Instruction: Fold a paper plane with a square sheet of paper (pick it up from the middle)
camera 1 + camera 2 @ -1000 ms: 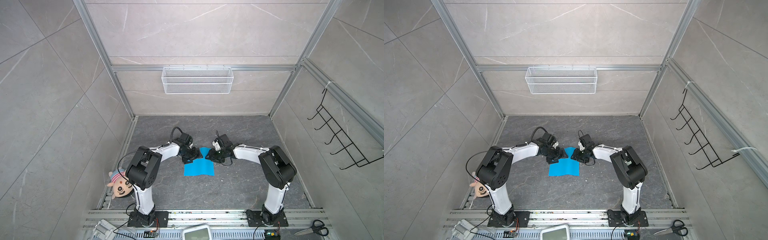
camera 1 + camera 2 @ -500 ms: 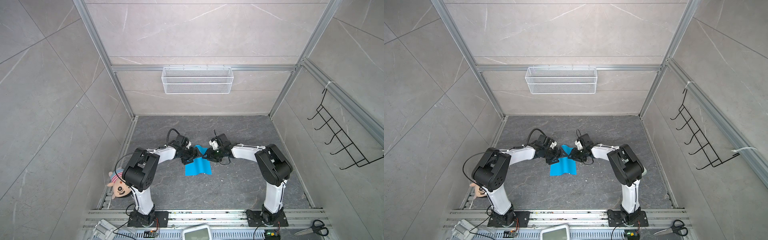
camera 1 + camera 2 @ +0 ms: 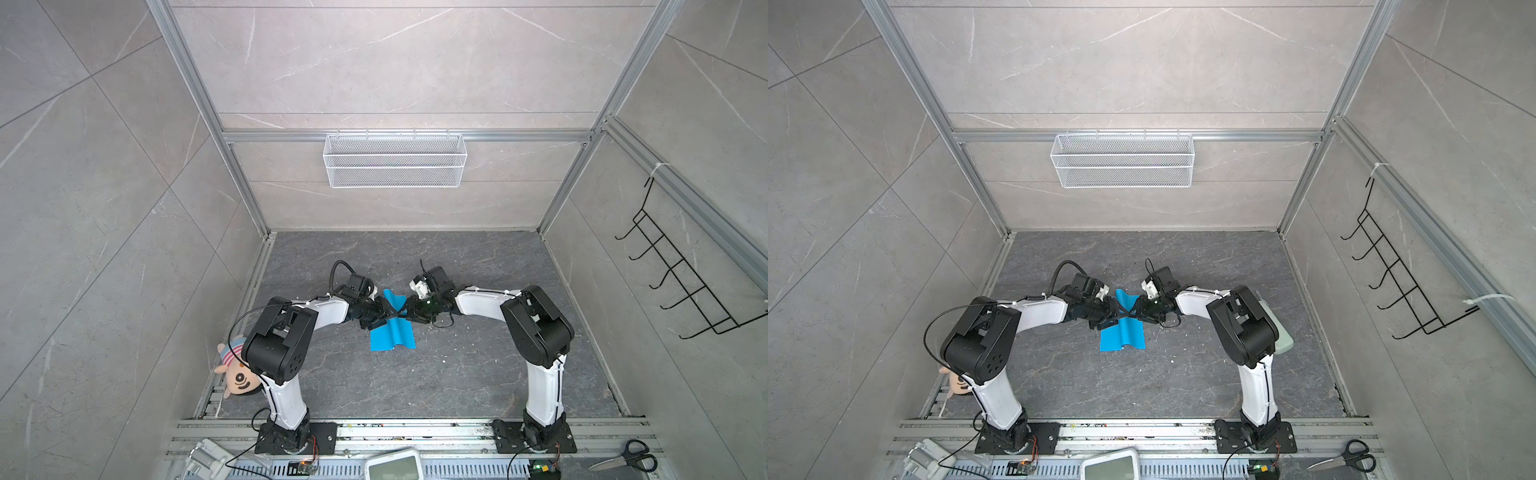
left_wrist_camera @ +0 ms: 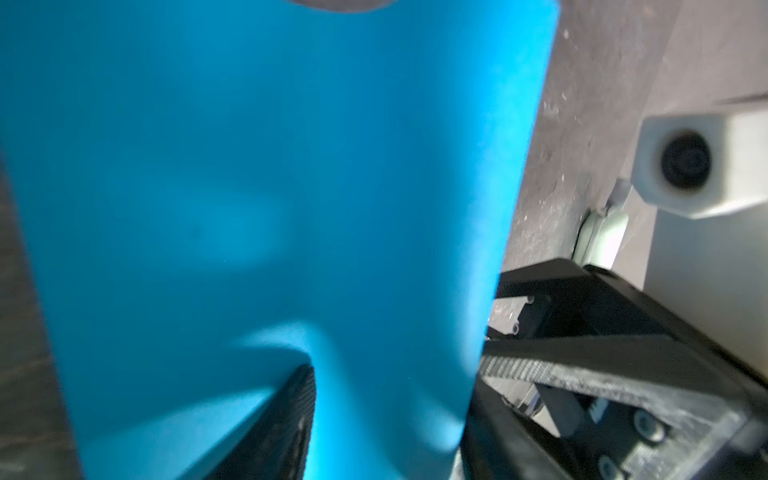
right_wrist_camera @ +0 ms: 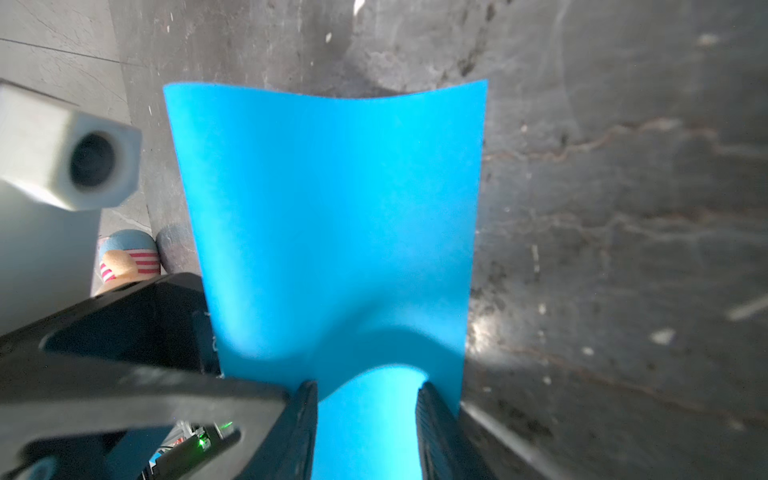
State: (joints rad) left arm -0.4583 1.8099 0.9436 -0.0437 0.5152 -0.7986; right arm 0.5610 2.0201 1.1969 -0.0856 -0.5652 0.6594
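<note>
1. the blue sheet of paper (image 3: 392, 338) is near the middle of the tabletop (image 3: 478, 374), between the two arms, and it is buckled rather than flat.
2. its near half rests on the tabletop with a wavy near edge. its far half is raised where the tools meet, and its far end shows beyond them in both top views.
3. the left tool (image 3: 384, 316) reaches in from the left edge's side and the right tool (image 3: 405, 313) from the right. their tips meet and cross over the raised part of the paper.
4. right tool: in the right wrist view its two fingers (image 5: 305, 415) stand apart with their tips on the paper. a loose hump of paper rises between them and is not squeezed flat.
5. left tool: the left wrist view is blurred. one finger (image 4: 291, 415) lies against the paper, but i cannot tell whether this tool is spread or pinching.
6. a stuffed doll (image 3: 237, 374) lies at the near left corner of the tabletop, partly behind the left arm.
7. scissors (image 3: 627, 457) lie on the rail beyond the near right corner.
8. a white wire basket (image 3: 395, 166) hangs on the back wall, and a black hook rack (image 3: 685, 286) on the right wall.
</note>
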